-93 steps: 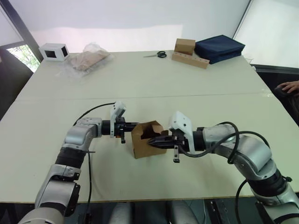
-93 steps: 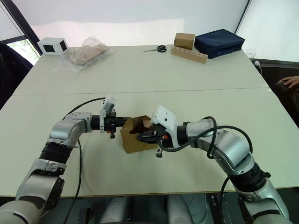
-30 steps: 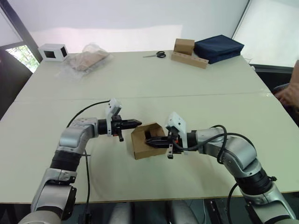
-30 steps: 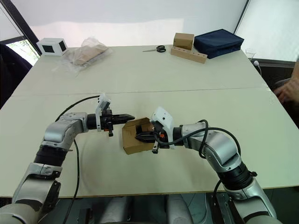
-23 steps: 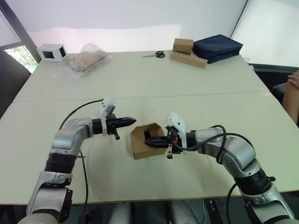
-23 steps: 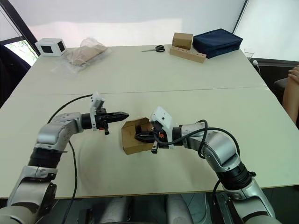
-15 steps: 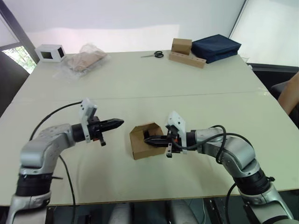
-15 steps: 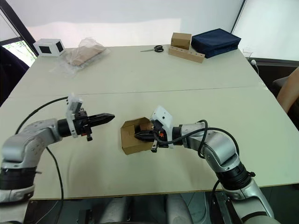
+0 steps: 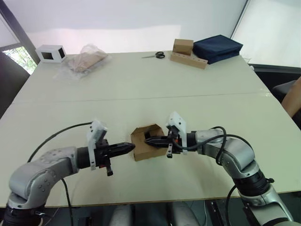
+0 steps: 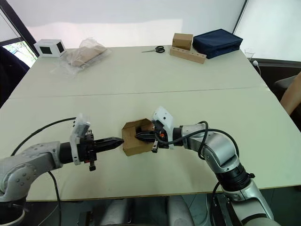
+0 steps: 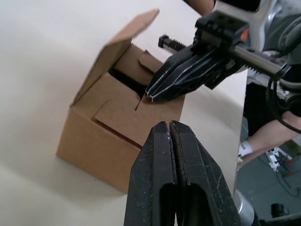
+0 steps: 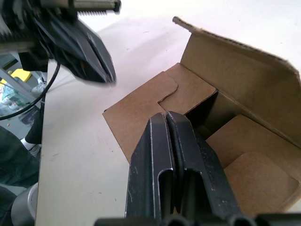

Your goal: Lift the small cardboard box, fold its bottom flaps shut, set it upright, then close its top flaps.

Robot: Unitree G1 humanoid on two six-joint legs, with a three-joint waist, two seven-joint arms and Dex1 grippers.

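Cardboard makes up the small cardboard box [image 9: 146, 141], and it sits on the big pale table [image 9: 141, 89], near the front edge and about in the middle. It looks light and hollow, so it can slide or tip if pushed. Its walls look stiff, but the flaps are thin and bend easily. A hard squeeze could crush it. Good places to hold it are probably the flat side walls or the firm rim, not a loose flap.

The end of the box that faces up is partly open. One flap [image 11: 121, 48] stands up and leans away, and a notched flap [image 12: 146, 103] is folded down flat over the opening. A dark gap shows beside it.

The right gripper [image 9: 151, 140] reaches in from the right side. Its two black fingers are pressed together and hold nothing. The tip rests right at the edge of the folded flap, at the open end of the box. It looks like it is touching the flap, though that is hard to be sure of.

The left gripper [image 9: 130, 146] comes from the left, low over the table. Its fingers are also pressed together and empty. The tip is just beside the left wall of the box, very close, maybe touching.

So the box sits between the two tips.
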